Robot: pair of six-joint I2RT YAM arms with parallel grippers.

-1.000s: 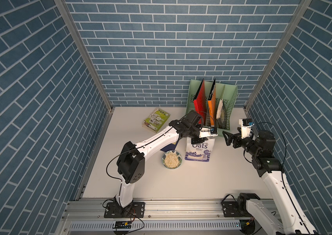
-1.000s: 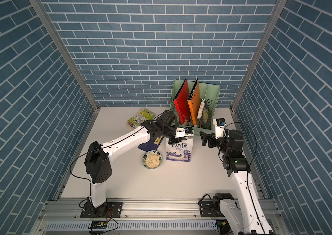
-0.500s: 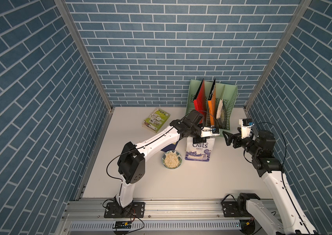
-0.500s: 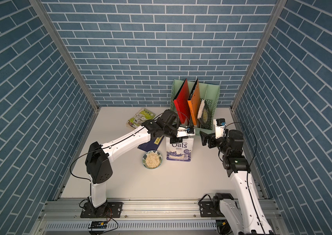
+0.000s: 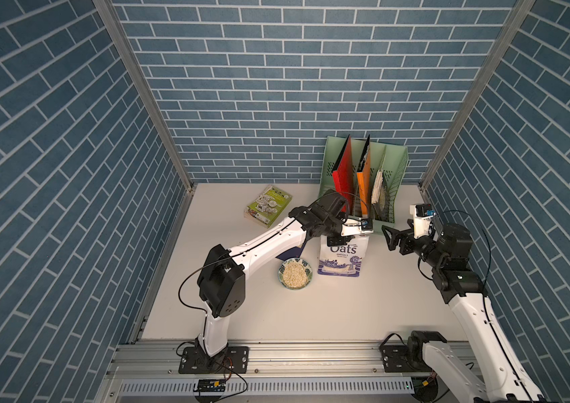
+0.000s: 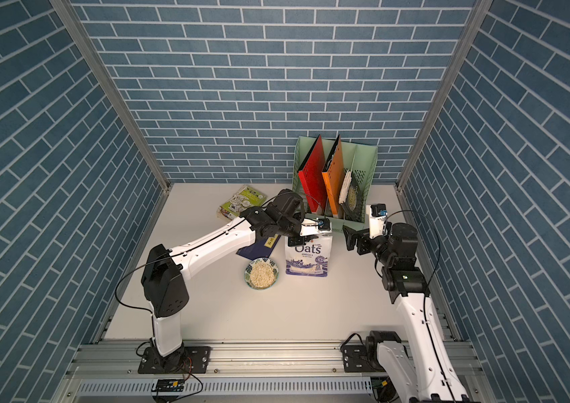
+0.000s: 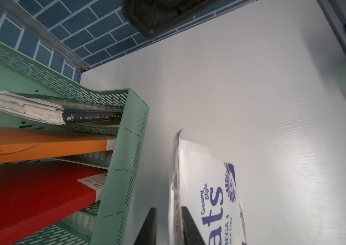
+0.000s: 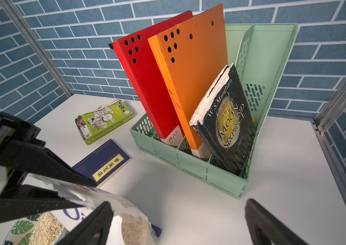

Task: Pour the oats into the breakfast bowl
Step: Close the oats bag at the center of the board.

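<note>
The white oats pouch (image 5: 342, 260) (image 6: 308, 260) stands upright on the table, just right of the breakfast bowl (image 5: 280, 275) (image 6: 248, 277). Pale oats (image 5: 294, 274) (image 8: 45, 231) fill the leaf-patterned bowl. My left gripper (image 5: 341, 241) (image 7: 168, 209) straddles the pouch's top edge (image 7: 175, 169), barely open. One finger lies against the printed front, and a sliver of table shows between the other finger and the pouch. My right gripper (image 5: 386, 238) (image 8: 178, 202) hangs wide open and empty to the right of the pouch, apart from it.
A green file rack (image 5: 386, 209) with red and orange folders and a black book stands close behind the pouch. A green picture book (image 5: 269, 206) lies at the back left. A dark blue book (image 6: 255, 249) (image 8: 102, 163) lies under my left forearm. Brick walls enclose three sides.
My left wrist has edged slightly toward the left over the pouch's top. The pouch stays upright, and the right arm has not moved.
</note>
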